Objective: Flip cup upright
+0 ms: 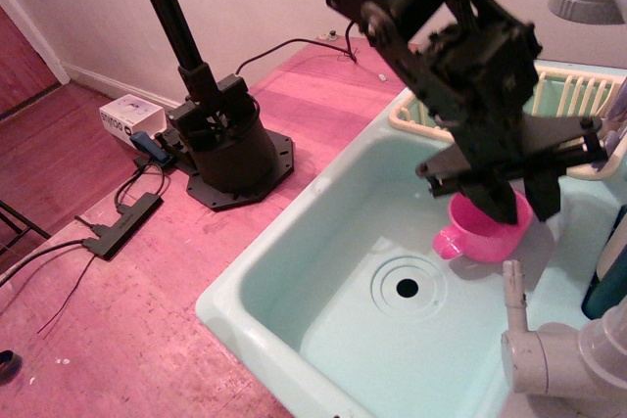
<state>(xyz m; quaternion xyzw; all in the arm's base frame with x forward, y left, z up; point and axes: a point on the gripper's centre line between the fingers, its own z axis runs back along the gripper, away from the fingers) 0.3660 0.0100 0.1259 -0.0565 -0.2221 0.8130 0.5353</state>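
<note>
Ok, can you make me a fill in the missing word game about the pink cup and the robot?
1. The pink cup sits inside the light green ____.
2. The cup's opening faces ____.
3. The cup's handle points toward the round ____ in the sink floor.
4. The black gripper is right ____ the cup.

Missing words: sink; up; drain; above

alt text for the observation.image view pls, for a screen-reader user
A black robot gripper reaches down into a pale green toy sink, one finger inside the rim of an upright pink cup whose handle points left. A round drain lies in front, a cream dish rack behind.
</note>
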